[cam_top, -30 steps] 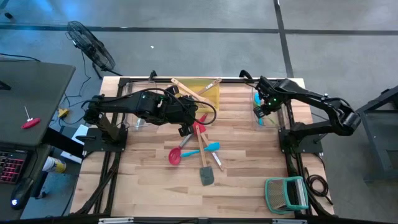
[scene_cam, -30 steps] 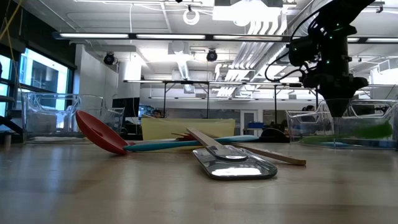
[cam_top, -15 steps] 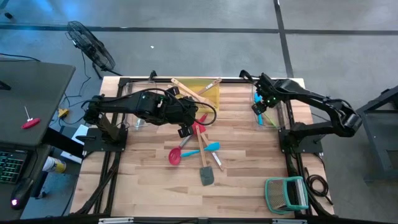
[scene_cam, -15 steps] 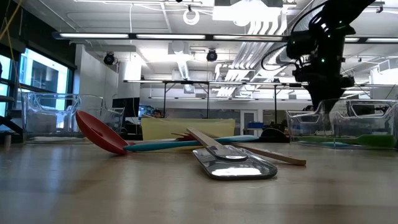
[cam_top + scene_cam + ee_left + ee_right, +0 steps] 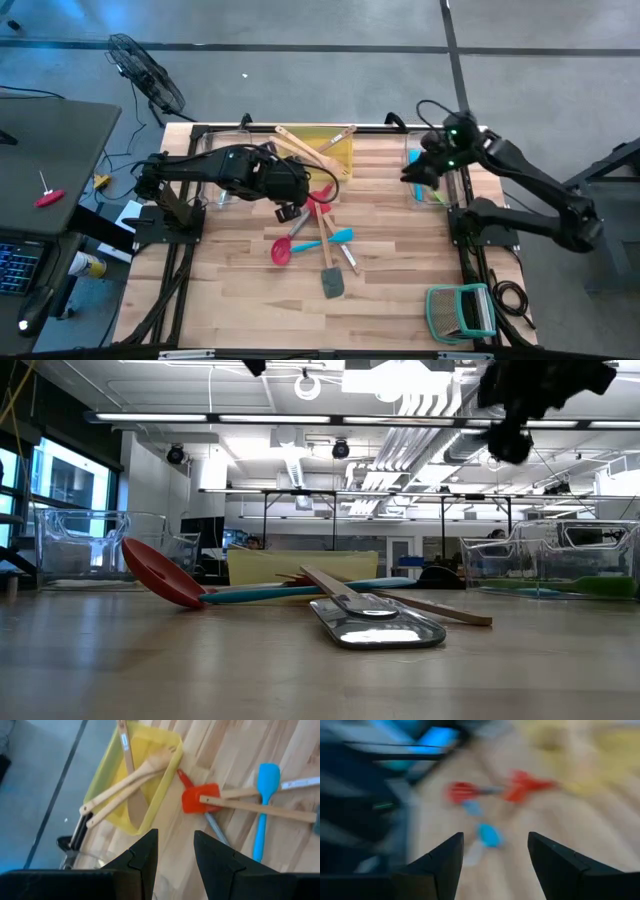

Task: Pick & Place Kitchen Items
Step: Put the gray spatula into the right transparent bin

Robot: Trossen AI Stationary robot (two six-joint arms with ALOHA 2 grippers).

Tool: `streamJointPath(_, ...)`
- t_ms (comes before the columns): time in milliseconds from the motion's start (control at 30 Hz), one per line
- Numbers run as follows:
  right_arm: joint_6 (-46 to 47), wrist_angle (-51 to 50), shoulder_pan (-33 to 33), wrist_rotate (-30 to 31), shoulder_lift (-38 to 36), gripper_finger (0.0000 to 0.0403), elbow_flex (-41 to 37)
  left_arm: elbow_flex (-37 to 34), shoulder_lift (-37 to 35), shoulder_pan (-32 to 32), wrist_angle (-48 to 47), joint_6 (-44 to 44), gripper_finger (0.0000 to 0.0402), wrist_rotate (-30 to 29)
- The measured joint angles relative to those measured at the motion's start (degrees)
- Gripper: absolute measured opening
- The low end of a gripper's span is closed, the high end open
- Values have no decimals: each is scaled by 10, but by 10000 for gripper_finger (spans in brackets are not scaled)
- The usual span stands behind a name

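Wooden spoons (image 5: pixel 312 148) already lay in the yellow tray (image 5: pixel 342 152); several utensils (image 5: pixel 322 240) remained on the table (image 5: pixel 240 290). Both the left gripper (image 5: pixel 287 210) and the right gripper (image 5: pixel 415 172) were spread, empty.

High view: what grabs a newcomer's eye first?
The heap of bright utensils mid-table: a red ladle, a blue spatula and a grey spatula. Behind it sits the yellow tray with wooden spoons sticking out. The left tool hangs open over the heap; the right tool, open and empty, is beside the clear bin.
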Motion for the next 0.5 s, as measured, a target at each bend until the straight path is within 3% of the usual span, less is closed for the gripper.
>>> streamJointPath(100,4,57,31,-120,-26,213,0,-10,-1,0,-3,-8,122,7)
streamJointPath(200,7,119,86,-164,-44,213,0,-29,-2,0,-4,-6,122,37)
streamJointPath(300,18,198,165,-133,-50,213,0,-50,-12,0,-3,2,122,75)
streamJointPath(500,19,374,344,-11,-29,213,1,-127,-56,-1,-4,13,122,118)
